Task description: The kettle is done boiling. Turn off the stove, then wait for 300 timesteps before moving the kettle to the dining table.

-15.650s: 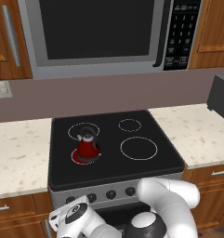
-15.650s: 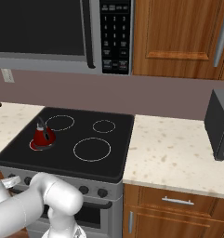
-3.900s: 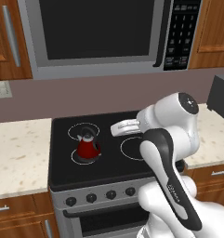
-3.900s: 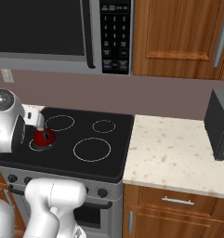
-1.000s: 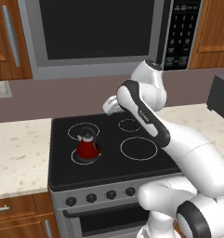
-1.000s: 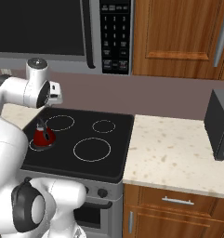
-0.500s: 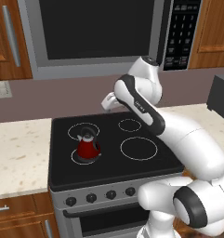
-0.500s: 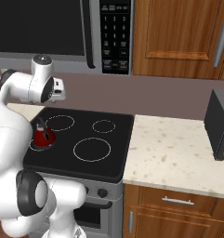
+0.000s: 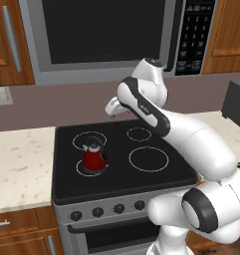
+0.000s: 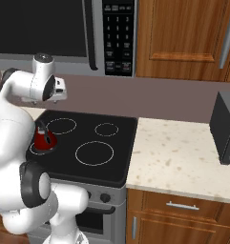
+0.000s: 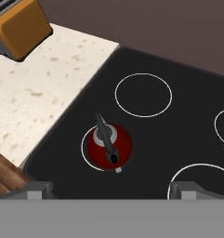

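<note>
Kettle [image 11: 108,148] on stove [image 11: 178,139] ring — below open claw [image 9: 113,106], apart

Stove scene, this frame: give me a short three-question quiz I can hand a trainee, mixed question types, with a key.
1. True or false: the kettle stands on the front left burner ring of the stove.
2. Multiple choice: the gripper is (A) shut on the kettle's handle, (B) open and raised above the cooktop, apart from the kettle, (C) pressing a stove knob.
3. Fill in: above the stove hangs a steel ____ with a black door.

Key: 1 true; 2 B; 3 microwave.
</note>
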Controlling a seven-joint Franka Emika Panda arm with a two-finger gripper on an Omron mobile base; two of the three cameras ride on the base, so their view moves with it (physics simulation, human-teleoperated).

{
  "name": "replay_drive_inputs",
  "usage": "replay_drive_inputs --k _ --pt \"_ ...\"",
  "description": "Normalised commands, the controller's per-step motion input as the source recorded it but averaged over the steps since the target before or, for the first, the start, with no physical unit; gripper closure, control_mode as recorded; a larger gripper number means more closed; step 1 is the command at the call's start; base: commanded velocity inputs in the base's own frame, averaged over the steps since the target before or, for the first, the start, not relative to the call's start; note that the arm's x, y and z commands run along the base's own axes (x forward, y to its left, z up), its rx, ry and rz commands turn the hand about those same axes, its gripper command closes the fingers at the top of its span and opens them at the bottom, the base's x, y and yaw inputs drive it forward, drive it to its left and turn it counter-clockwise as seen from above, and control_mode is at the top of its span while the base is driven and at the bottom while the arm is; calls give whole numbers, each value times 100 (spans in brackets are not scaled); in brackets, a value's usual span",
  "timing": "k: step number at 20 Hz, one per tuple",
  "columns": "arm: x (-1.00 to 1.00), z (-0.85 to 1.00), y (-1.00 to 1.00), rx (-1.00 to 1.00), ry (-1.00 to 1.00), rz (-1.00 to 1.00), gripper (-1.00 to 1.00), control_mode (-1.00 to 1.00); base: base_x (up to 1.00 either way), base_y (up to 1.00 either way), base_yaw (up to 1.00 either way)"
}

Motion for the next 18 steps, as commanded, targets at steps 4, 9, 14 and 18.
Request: replay_drive_inputs --k 4,9,14,18 --pt "14 0 33 -5 4 2 -100 -100 0 0 0" --pt "16 0 22 -5 3 3 -100 -100 0 0 0" --pt "20 -3 7 -5 0 6 -100 -100 0 0 0" --pt "21 -24 2 -9 -8 8 -100 -100 0 0 0"
